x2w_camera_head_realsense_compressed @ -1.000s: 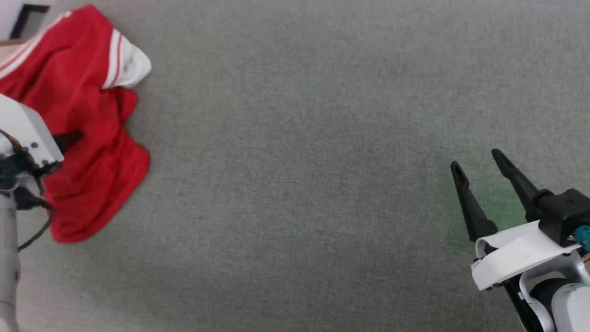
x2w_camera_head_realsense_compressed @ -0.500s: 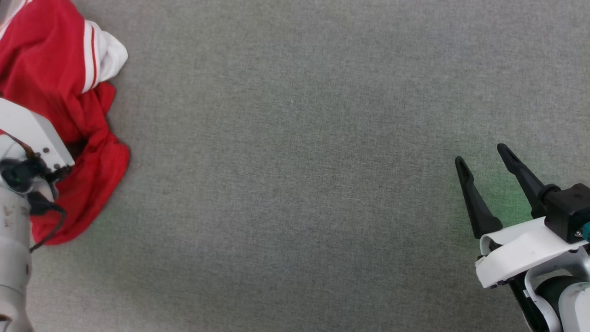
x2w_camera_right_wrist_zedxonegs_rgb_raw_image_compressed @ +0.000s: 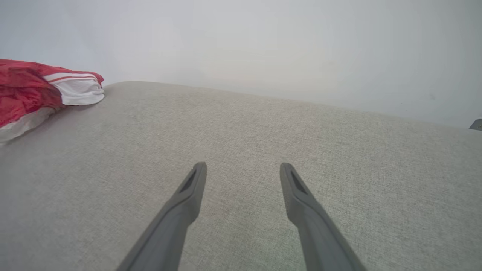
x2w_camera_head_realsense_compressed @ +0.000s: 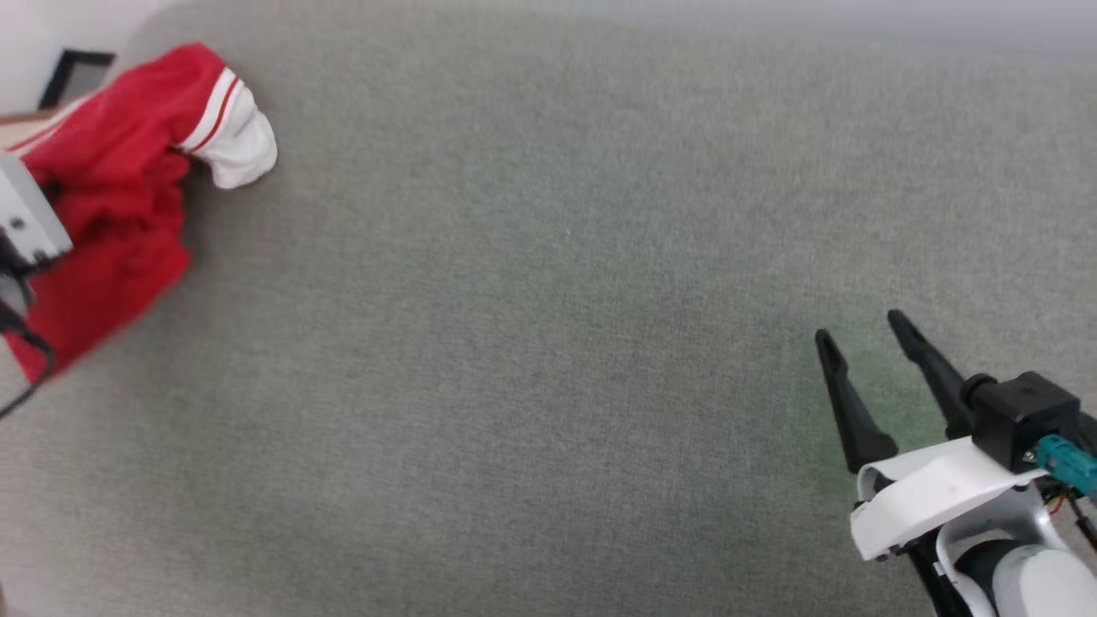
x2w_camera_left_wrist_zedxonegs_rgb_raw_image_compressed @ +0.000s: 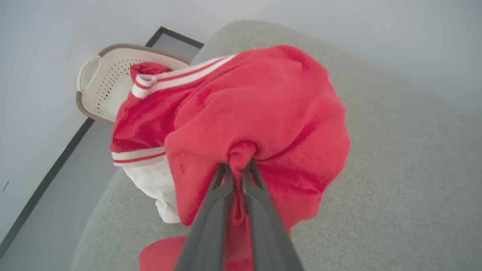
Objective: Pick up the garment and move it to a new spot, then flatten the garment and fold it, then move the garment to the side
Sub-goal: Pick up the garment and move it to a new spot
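Note:
The garment (x2w_camera_head_realsense_compressed: 111, 214), a red jersey with white sleeves and striped trim, hangs bunched at the far left of the grey padded surface (x2w_camera_head_realsense_compressed: 548, 343). My left gripper (x2w_camera_left_wrist_zedxonegs_rgb_raw_image_compressed: 238, 167) is shut on a pinch of its red cloth, and the rest of the garment (x2w_camera_left_wrist_zedxonegs_rgb_raw_image_compressed: 263, 113) drapes down around the fingers. In the head view the left wrist housing (x2w_camera_head_realsense_compressed: 26, 223) covers part of the cloth. My right gripper (x2w_camera_head_realsense_compressed: 857, 330) stands open at the lower right, far from the garment (x2w_camera_right_wrist_zedxonegs_rgb_raw_image_compressed: 37, 90), with nothing between its fingers (x2w_camera_right_wrist_zedxonegs_rgb_raw_image_compressed: 196, 184).
A cream perforated basket (x2w_camera_left_wrist_zedxonegs_rgb_raw_image_compressed: 109, 79) sits beyond the surface's far left corner, behind the garment. A dark-framed strip (x2w_camera_left_wrist_zedxonegs_rgb_raw_image_compressed: 56, 162) runs along the floor by the pale wall. The grey surface stretches wide between the two arms.
The left arm has lifted the garment, but its lower part still lies on the surface. The head camera has shifted too. The right gripper stays open.

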Robot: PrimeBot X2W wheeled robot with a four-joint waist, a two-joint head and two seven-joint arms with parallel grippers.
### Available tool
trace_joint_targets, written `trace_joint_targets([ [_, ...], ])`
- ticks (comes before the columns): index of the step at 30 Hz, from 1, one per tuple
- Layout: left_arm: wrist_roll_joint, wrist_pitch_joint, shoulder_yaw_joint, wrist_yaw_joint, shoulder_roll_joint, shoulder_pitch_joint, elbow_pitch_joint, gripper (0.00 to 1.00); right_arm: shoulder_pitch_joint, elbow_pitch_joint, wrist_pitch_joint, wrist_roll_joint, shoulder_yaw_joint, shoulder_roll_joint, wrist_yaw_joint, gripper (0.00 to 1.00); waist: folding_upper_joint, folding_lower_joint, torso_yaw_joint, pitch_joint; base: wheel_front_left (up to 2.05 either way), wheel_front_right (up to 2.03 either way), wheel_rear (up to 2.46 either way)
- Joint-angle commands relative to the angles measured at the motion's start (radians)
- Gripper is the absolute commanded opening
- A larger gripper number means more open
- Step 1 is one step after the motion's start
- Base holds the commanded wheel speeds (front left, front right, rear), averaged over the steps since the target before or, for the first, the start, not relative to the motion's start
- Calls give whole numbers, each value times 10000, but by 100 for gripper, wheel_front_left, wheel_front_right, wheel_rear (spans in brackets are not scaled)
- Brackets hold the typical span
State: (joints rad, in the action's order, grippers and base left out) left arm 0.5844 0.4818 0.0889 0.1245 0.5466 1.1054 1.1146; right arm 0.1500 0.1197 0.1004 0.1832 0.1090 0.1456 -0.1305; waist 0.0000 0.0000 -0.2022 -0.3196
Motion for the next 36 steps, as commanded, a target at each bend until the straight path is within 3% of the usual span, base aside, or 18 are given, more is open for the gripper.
trace_joint_targets([
  [1, -45, -118, 37, 52, 57, 126, -99, 0, -137, -81, -82, 37, 32, -74, -4, 100, 0, 0, -166, 617, 0, 0, 0],
  [16, -165, -1243, 1625, 69, 403, 1078, -2290, 0, -663, -1122, -839, 251, 151, -728, -4, 100, 0, 0, -211, 2662, 0, 0, 0],
  [27, 542, -455, 2410, 63, 290, 1064, -3634, 0, -840, -1321, -1102, 201, -332, -886, -4, 100, 0, 0, 282, 3307, 0, 0, 0],
  [36, 773, 422, 2794, -174, -312, 664, -4954, 0, -993, -1254, -1261, -55, -1358, -932, -4, 100, 0, 0, 1039, 3335, 0, 0, 0],
])
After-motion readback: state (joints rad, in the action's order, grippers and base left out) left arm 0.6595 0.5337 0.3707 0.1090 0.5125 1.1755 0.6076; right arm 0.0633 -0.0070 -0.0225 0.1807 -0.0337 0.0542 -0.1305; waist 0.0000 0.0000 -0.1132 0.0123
